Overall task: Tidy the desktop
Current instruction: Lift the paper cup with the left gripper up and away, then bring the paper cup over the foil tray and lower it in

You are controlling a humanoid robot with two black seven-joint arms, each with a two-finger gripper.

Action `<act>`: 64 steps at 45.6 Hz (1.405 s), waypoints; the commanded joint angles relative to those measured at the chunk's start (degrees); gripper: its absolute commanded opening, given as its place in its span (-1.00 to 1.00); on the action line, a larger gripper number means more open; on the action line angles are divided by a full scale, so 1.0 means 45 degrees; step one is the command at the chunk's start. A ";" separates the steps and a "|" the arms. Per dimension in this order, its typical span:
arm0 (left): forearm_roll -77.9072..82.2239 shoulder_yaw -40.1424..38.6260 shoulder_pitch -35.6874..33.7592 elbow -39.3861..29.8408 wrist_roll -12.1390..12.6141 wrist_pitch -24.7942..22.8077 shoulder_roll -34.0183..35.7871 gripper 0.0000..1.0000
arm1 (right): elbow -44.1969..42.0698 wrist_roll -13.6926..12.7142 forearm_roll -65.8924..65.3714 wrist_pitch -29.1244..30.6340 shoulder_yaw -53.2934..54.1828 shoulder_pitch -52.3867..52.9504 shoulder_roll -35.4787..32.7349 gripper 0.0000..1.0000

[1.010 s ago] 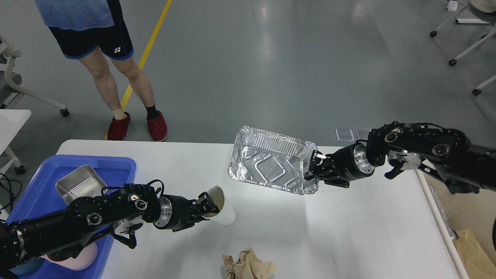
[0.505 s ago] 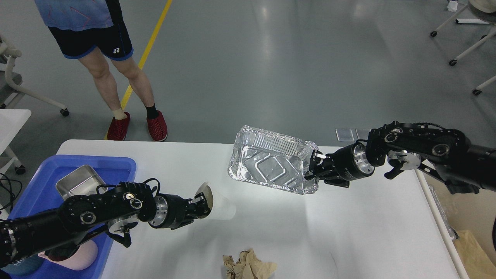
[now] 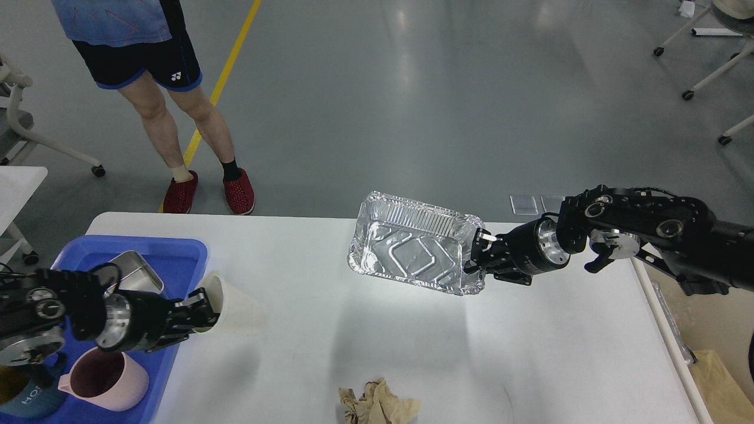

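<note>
The white desktop [image 3: 412, 347] fills the lower view. My left gripper [image 3: 203, 309] is shut on the rim of a white cup [image 3: 235, 307], held on its side well above the desktop beside the blue tray [image 3: 177, 250]. My right gripper [image 3: 478, 259] is shut on the right rim of a shiny foil tray [image 3: 412, 250], held tilted above the desktop's far middle. A crumpled brown paper [image 3: 377, 403] lies at the front edge.
The blue tray holds a steel pan [image 3: 132, 268], a pink cup [image 3: 106, 380] and a dark blue mug [image 3: 23, 400]. A person [image 3: 153, 88] stands beyond the far left corner. A cream bin [image 3: 718, 377] with brown paper sits right of the desktop.
My left arm has drawn back to the left with the white cup, from the desktop's middle to the blue tray's edge. The right arm and foil tray have barely moved.
</note>
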 commanded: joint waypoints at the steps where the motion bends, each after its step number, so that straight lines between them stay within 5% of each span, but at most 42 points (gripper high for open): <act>1: -0.0114 -0.0450 -0.0651 -0.0803 -0.0040 -0.0992 0.2079 -1.00 | -0.0011 -0.0002 -0.0018 -0.0036 -0.0001 -0.0044 0.0023 -1.00; 19: -0.0231 -0.3770 -0.1648 -0.0823 -0.0157 -0.4176 0.5459 -1.00 | 0.0009 -0.0002 -0.0018 -0.0075 -0.0001 -0.0044 0.0062 -1.00; 33: -0.0310 -0.4337 -0.1999 -0.0823 -0.0099 -0.4549 0.5637 -1.00 | 0.0028 -0.0002 -0.0018 -0.0075 -0.0001 -0.0044 0.0082 -1.00; 45: -0.0174 -0.4259 -0.3172 -0.0609 0.0174 -0.4198 0.2457 -1.00 | 0.0028 -0.0002 -0.0018 -0.0094 -0.0001 -0.0064 0.0141 -1.00; 64: 0.0901 -0.3225 -0.3543 0.1792 0.0800 -0.2713 -0.3990 -0.97 | 0.0028 -0.0002 -0.0096 -0.0211 -0.0001 -0.0044 0.0199 -1.00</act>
